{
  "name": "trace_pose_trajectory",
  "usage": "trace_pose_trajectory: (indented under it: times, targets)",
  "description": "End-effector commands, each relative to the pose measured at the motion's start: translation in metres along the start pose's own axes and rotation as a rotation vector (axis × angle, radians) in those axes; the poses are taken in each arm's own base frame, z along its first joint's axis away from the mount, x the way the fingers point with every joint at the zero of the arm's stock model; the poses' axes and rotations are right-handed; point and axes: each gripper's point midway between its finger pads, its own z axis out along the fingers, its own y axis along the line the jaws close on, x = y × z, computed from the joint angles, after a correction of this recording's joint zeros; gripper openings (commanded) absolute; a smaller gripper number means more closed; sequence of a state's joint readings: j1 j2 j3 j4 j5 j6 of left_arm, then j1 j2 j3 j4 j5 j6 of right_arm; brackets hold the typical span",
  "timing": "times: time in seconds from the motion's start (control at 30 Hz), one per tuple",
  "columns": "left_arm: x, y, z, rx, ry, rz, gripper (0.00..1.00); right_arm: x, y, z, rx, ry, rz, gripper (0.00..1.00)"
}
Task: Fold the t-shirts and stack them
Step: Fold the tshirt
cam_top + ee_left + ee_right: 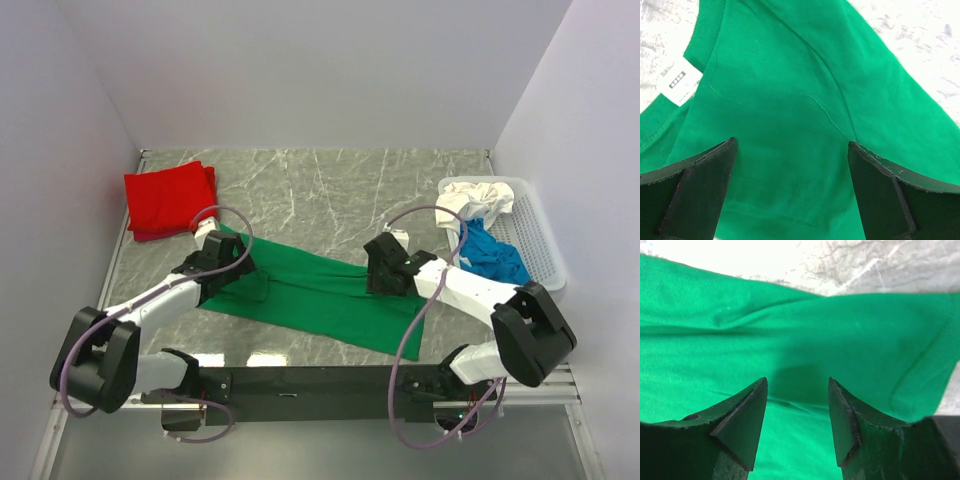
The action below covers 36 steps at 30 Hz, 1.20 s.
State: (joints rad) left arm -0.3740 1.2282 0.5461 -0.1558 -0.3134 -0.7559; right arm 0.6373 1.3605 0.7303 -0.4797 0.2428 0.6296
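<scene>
A bright green t-shirt lies spread flat across the marble table, folded lengthwise into a long band. My left gripper hovers open over its left end, near the collar and white neck label; nothing is between its jaws. Over the shirt's right part my right gripper stands open too, jaws apart above the cloth. A folded red t-shirt rests at the back left. A blue t-shirt and a white one spill from the basket.
The white plastic lattice basket stands at the right edge of the table. White walls close in the left, back and right. The arms' black base rail runs along the near edge.
</scene>
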Motion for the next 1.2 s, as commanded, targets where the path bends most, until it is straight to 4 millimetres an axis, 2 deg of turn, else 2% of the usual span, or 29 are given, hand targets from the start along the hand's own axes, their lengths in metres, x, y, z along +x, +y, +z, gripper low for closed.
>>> trace_pose_trajectory:
  times: [0.0,0.23,0.3,0.33,0.47,0.5,0.57,0.8,0.87,1.17]
  targets:
    - [-0.002,-0.003,0.01,0.023,0.012,0.011,0.98,-0.017,0.015,0.003,-0.027,-0.032,-0.007,0.59]
    - [-0.004,-0.009,0.023,0.023,0.044,0.035,0.98,-0.006,0.014,0.013,-0.009,0.007,-0.018,0.59]
    - [0.001,-0.007,0.03,0.006,0.072,0.055,0.98,0.0,0.011,0.015,-0.004,0.024,-0.018,0.59]
    - [-0.003,-0.012,0.032,0.012,0.069,0.056,0.98,0.004,0.011,0.016,-0.003,0.031,-0.015,0.59]
    - [0.001,-0.017,0.049,-0.006,0.11,0.09,0.98,0.018,0.005,0.019,0.014,0.067,-0.023,0.59]
    - [-0.005,-0.023,0.051,0.001,0.107,0.094,0.97,0.02,0.004,0.019,0.016,0.074,-0.025,0.59]
    - [-0.001,-0.025,0.059,-0.005,0.134,0.119,0.95,0.025,0.004,0.02,0.016,0.091,-0.037,0.59]
    - [-0.017,-0.053,0.074,0.04,0.124,0.139,0.94,0.044,0.015,0.017,0.006,0.134,-0.09,0.59]
    - [-0.013,-0.055,0.08,0.039,0.138,0.155,0.94,0.049,0.019,0.016,-0.005,0.146,-0.09,0.59]
    - [-0.015,-0.098,0.108,0.089,0.166,0.216,0.93,0.07,0.039,0.011,-0.032,0.181,-0.12,0.59]
